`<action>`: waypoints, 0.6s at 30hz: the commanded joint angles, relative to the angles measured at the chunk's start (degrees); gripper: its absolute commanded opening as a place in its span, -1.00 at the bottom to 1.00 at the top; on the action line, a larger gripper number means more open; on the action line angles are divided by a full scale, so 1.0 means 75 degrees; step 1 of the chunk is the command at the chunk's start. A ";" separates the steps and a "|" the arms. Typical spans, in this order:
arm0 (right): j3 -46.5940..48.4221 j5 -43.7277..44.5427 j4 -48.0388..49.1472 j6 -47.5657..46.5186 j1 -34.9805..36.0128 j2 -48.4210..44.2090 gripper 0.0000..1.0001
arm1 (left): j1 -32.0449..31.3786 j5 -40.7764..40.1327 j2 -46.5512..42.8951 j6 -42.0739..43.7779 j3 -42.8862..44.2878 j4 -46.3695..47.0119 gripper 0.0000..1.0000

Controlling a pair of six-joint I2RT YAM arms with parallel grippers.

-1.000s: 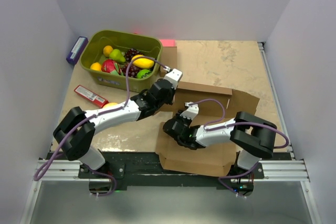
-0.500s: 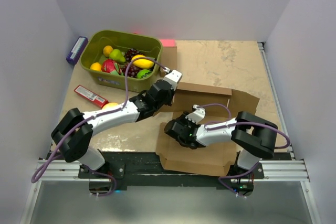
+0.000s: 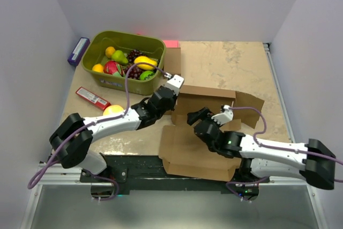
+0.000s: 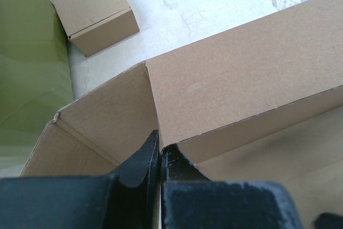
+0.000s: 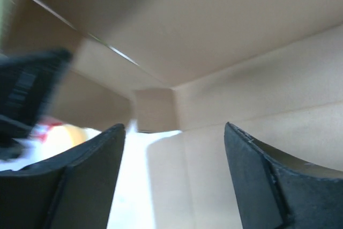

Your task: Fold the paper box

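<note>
The paper box is a brown cardboard sheet lying at the near middle of the table, its back wall raised. My left gripper is at that wall's left corner. In the left wrist view it is shut on the wall's edge, where the side flap meets it. My right gripper hovers over the box floor just in front of the wall. In the right wrist view it is open, with the cardboard beyond it.
A green bin of fruit stands at the back left, with a small cardboard box beside it. A red packet, an orange fruit and a purple box lie on the left.
My right gripper has opened wide, and its arm has swung out to the right, carrying the gripper up toward the back wall. The left gripper stays shut at the corner.
</note>
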 commanded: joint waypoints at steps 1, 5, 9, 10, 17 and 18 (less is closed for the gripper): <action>-0.0229 0.0017 0.0678 -0.0439 -0.0274 -0.1245 0.58 | -0.0181 -0.0234 -0.0315 0.0141 -0.0360 0.0106 -1.00; 0.0064 0.0180 0.0948 -0.0908 -0.0403 -0.1785 0.61 | -0.0205 -0.0386 -0.0386 0.0164 -0.0454 0.0200 -1.00; 0.0123 0.0111 0.1591 -0.1202 -0.0916 -0.2043 0.63 | -0.0275 -0.0480 -0.0409 0.0211 -0.0477 0.0282 -1.00; 0.0111 0.0041 0.1710 -0.1191 -0.1046 -0.2043 0.63 | -0.0298 -0.0538 -0.0421 0.0246 -0.0512 0.0305 -1.00; -0.0030 -0.0616 0.3068 -0.1237 -0.2031 -0.1681 0.62 | -0.0474 -0.0703 -0.0480 0.0352 -0.0665 0.0528 -1.00; -0.0030 -0.0639 0.3140 -0.1226 -0.2136 -0.1611 0.61 | -0.0474 -0.0703 -0.0480 0.0352 -0.0653 0.0540 -1.00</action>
